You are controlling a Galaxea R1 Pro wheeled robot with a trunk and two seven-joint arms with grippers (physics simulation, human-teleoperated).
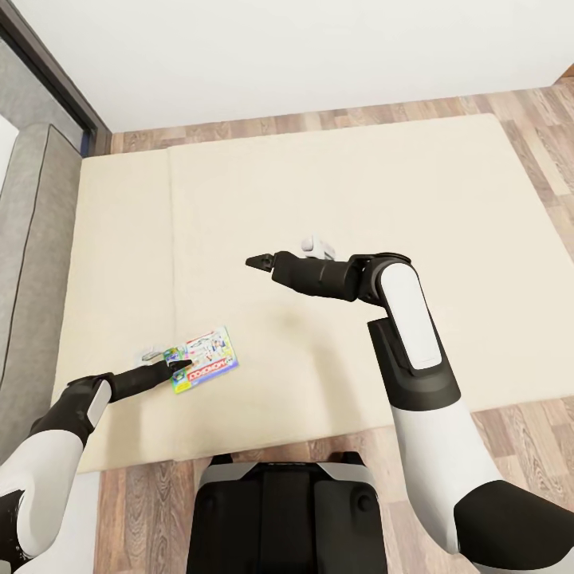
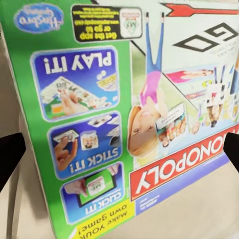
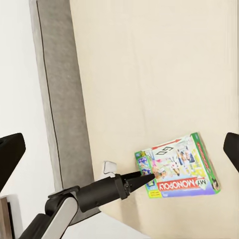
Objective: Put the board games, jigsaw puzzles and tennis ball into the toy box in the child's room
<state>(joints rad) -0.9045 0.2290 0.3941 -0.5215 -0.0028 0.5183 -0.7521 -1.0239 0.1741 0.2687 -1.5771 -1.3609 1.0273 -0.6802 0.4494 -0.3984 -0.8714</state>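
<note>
Head view. The bed [image 1: 335,239], a plain beige mattress, takes up most of the scene, with wood flooring [image 1: 510,104] beyond its far edge and along the near side. A grey headboard [image 1: 32,263] runs along the 9 o'clock side, and a white wall [image 1: 279,48] closes the scene at 12 o'clock.

Board game. A single flat printed box, the board game [image 1: 206,360], lies on the mattress toward 7 o'clock from the bed's centre. Its lid is green-bordered, with a red band lettered MONOPOLY.

Left arm. The left gripper [image 1: 182,366] reaches in from 8 o'clock, and its dark tips sit at the 9 o'clock edge of the box. In the left wrist view the lid [image 2: 124,114] is very close, with the two fingertips [image 2: 10,159] showing dark at either edge of the frame, spread wide apart and closed on nothing. Whether they touch the box cannot be told.

Right arm. The right gripper [image 1: 259,261] hovers above the middle of the mattress, pointing toward 9 o'clock, well apart from the box. In the right wrist view its fingertips [image 3: 11,154] stand far apart with nothing between them, and the board game [image 3: 177,167] and the left gripper [image 3: 144,177] appear below on the bed.
</note>
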